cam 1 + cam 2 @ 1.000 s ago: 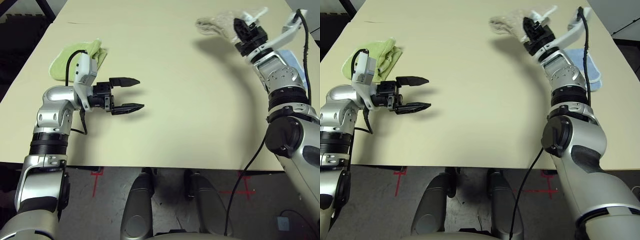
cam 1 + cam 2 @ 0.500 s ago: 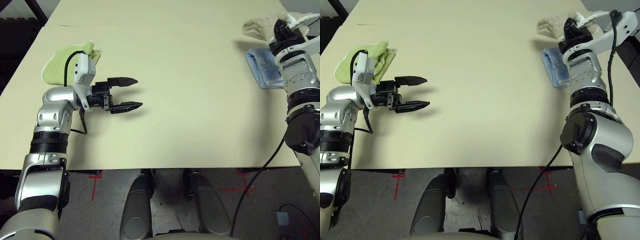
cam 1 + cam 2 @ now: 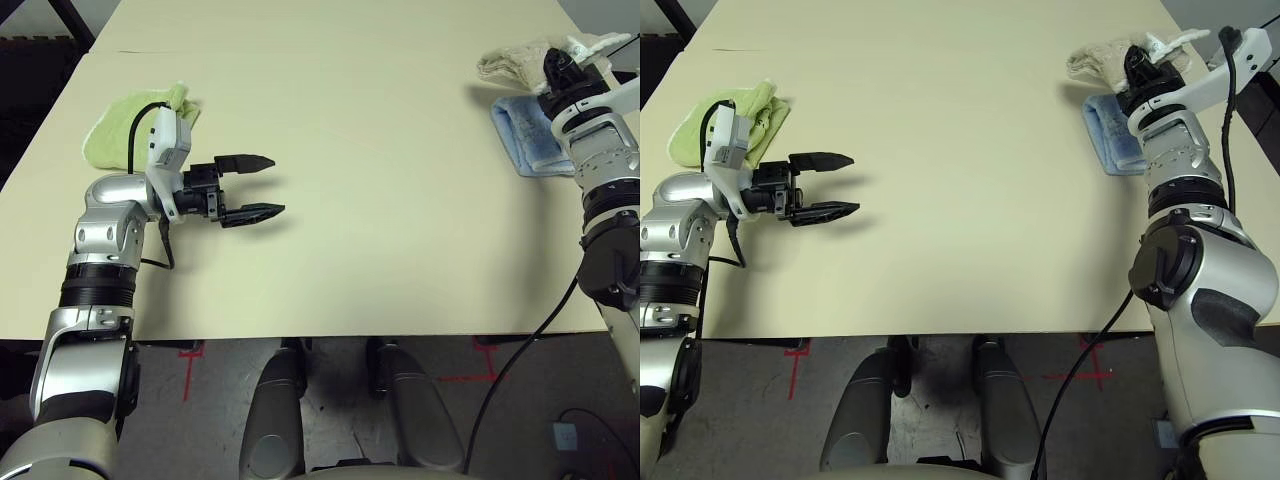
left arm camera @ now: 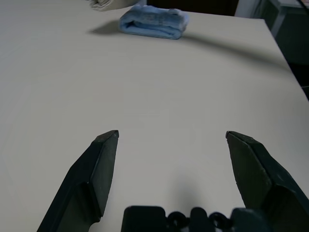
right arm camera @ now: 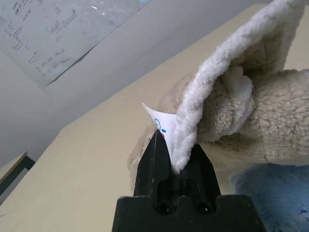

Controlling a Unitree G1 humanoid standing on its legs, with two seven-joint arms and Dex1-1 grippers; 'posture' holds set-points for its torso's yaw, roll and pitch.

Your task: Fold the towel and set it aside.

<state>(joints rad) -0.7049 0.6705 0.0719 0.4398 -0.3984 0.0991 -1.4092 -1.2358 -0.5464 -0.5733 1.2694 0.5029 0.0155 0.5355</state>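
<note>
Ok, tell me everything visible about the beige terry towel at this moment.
The beige terry towel with white stitched edging is bunched, not flat, and pinched by its edge in the shut right gripper. A white care tag with small blue and red marks sticks out beside the fingers. From the head camera it is at the table's far right, at the far end of the folded light blue towel, its loose end trailing left. It hangs above the cream table, not resting on it.
</note>
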